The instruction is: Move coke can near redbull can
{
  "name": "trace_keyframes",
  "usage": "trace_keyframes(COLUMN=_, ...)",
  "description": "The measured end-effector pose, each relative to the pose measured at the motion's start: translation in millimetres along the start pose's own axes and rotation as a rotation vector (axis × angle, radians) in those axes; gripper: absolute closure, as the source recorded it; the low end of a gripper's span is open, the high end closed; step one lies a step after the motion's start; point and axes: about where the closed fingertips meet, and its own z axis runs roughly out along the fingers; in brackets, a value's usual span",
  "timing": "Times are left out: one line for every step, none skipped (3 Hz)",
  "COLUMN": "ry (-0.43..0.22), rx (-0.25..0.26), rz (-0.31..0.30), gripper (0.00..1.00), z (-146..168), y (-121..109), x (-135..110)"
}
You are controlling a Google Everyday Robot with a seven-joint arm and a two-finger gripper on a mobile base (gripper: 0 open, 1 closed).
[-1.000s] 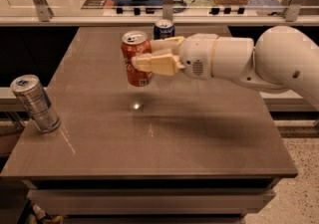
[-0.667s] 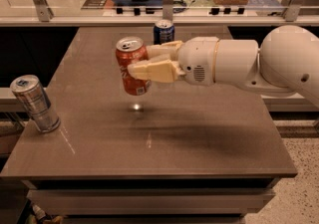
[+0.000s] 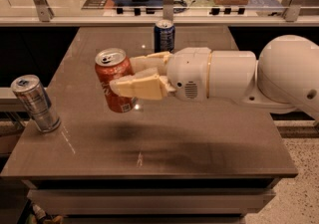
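Above the brown rectangular table [image 3: 199, 138], the white arm [image 3: 234, 76] holds its cream two-finger tool [image 3: 123, 74] clamped on the tilted orange-red coke can [image 3: 107, 71], lifted clear at the tool's 9 o'clock end. The slim silver-blue redbull can [image 3: 36, 103] stands well apart, toward 8 o'clock.

- The table [image 3: 209, 138] has a brown, glossy top with a dark shadow across its middle.
- The redbull can [image 3: 36, 103] stands on it, close to the left edge.
- The dark blue can [image 3: 164, 35] stands on it well to the right of the redbull can and further back, near the rear edge.
- The gripper [image 3: 122, 74] hangs above the tabletop, right of the redbull can, clamped on the coke can [image 3: 110, 88], which is clear of the surface.
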Motion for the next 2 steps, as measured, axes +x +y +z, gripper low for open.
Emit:
trace_keyframes(ry=-0.018, rx=-0.007, rz=-0.026, gripper=1.00, z=11, y=22, x=-2)
trace_keyframes(ry=-0.027, rx=-0.003, rz=-0.051, gripper=1.00, z=23, y=35, x=-3)
